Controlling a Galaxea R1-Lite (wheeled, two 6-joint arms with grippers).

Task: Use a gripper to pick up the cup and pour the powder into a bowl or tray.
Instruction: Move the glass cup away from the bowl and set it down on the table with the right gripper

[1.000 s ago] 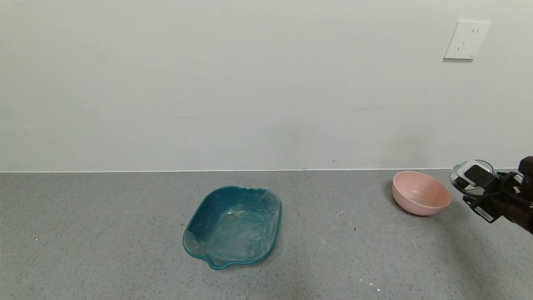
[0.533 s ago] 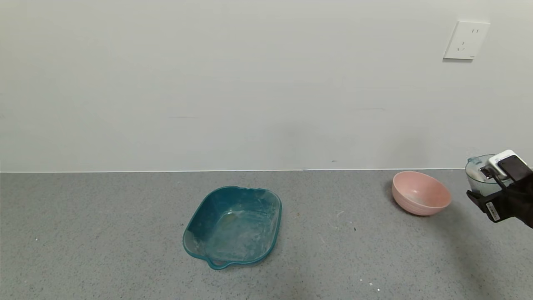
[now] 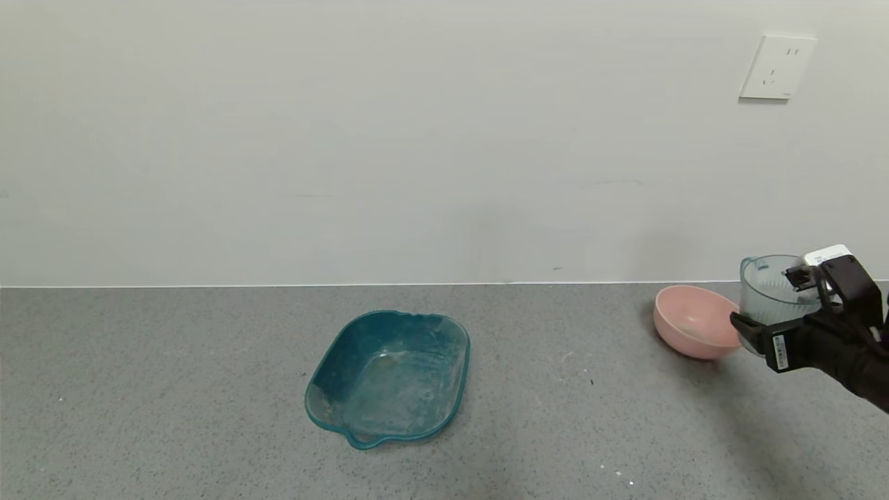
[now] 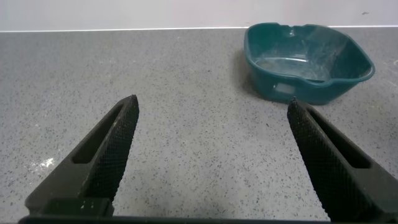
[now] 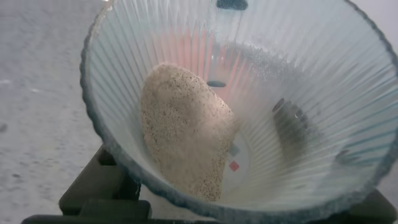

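Note:
My right gripper (image 3: 785, 316) is shut on the ribbed translucent cup (image 3: 767, 292) and holds it off the counter at the far right, just beside and partly over the right rim of the pink bowl (image 3: 691, 321). The cup leans slightly toward the bowl. In the right wrist view the cup (image 5: 292, 93) fills the frame, and pale beige powder (image 5: 183, 127) lies heaped against its lower wall. Pink shows through the cup's far side wall. My left gripper (image 4: 211, 155) is open over bare counter and out of the head view.
A teal squarish tray (image 3: 389, 375) dusted with powder sits mid-counter; it also shows in the left wrist view (image 4: 308, 59). The grey speckled counter (image 3: 173, 389) ends at a white wall with a socket (image 3: 778, 67).
My right gripper has turned the cup from tilted to nearly upright, then carried it left toward the pink bowl, so it now overlaps the bowl's right rim.

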